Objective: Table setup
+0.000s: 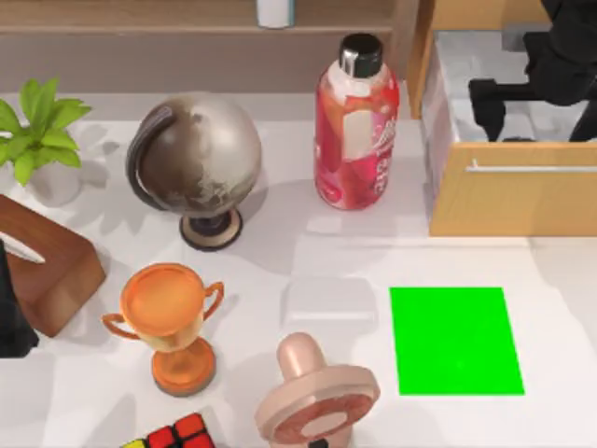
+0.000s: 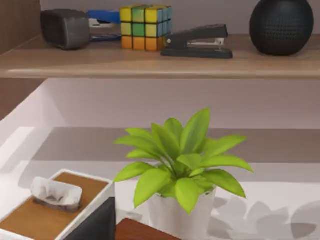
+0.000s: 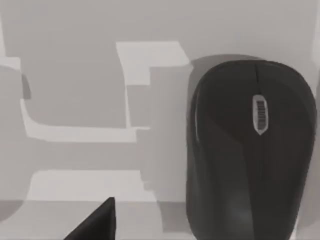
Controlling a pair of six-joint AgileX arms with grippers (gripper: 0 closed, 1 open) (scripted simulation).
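Observation:
A black mouse (image 3: 250,150) lies on the pale floor of an open wooden drawer (image 1: 513,201) at the table's back right. My right gripper (image 1: 490,103) hangs over that drawer, open and holding nothing; one dark fingertip (image 3: 100,220) shows beside the mouse, apart from it. A bright green mat (image 1: 454,341) lies flat on the table in front of the drawer. My left arm (image 1: 11,317) is parked at the left edge, and its fingertip (image 2: 97,222) stands well off to one side, the gripper open and facing the potted plant (image 2: 182,170).
On the table stand a globe (image 1: 198,159), a red bottle (image 1: 356,126), an orange trophy (image 1: 173,322), a pink fan (image 1: 317,397), a puzzle cube (image 1: 173,434), a brown tissue box (image 1: 47,261) and the plant (image 1: 37,131). A shelf (image 2: 160,62) holds a stapler and another cube.

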